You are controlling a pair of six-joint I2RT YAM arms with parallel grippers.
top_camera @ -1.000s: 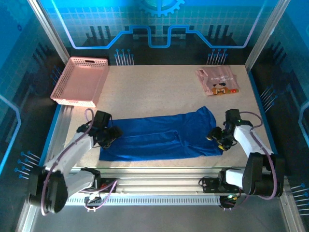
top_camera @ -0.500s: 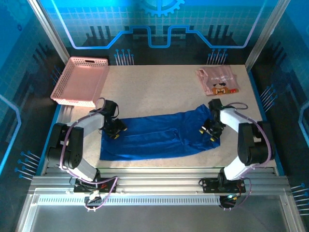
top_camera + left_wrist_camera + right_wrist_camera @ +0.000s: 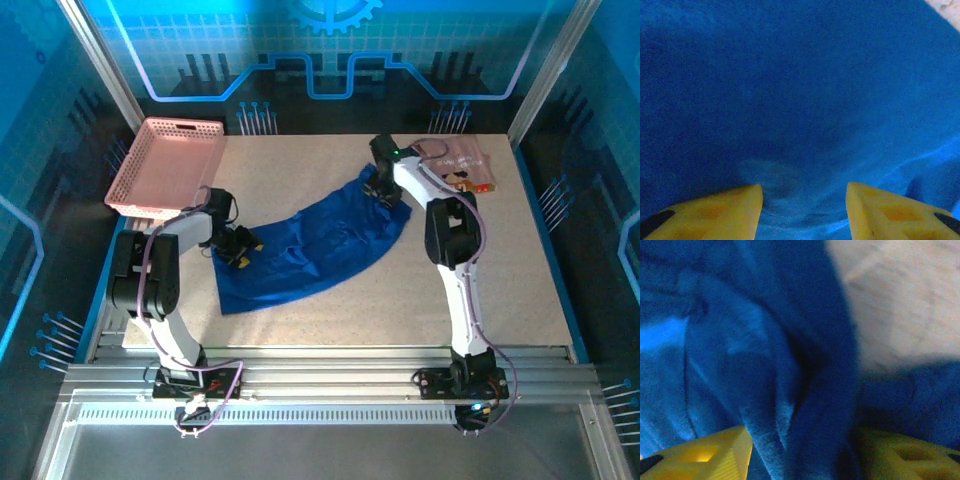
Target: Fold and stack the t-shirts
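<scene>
The royal-blue t-shirt point(image 3: 320, 245) lies slanted across the table's middle, its right end pulled up toward the far side. My right gripper point(image 3: 382, 188) is part open at that far right end; in the right wrist view, bunched folds of the blue shirt point(image 3: 790, 365) hang between its yellow fingers point(image 3: 715, 452). My left gripper point(image 3: 238, 255) is part open at the shirt's far left corner, with puckered blue cloth point(image 3: 800, 100) between its fingertips point(image 3: 735, 205). The pale pink t-shirt point(image 3: 452, 165) lies folded at the far right, its brown-orange print facing up.
A pink lattice basket point(image 3: 185, 125) stands at the far left corner. Bare speckled table point(image 3: 500, 280) stretches to the near right. Metal frame posts and rails border the table on all sides.
My right gripper has carried the shirt's right end from near right up to the far middle, slanting the cloth. The left gripper closed partway at the left corner and shifted slightly away.
</scene>
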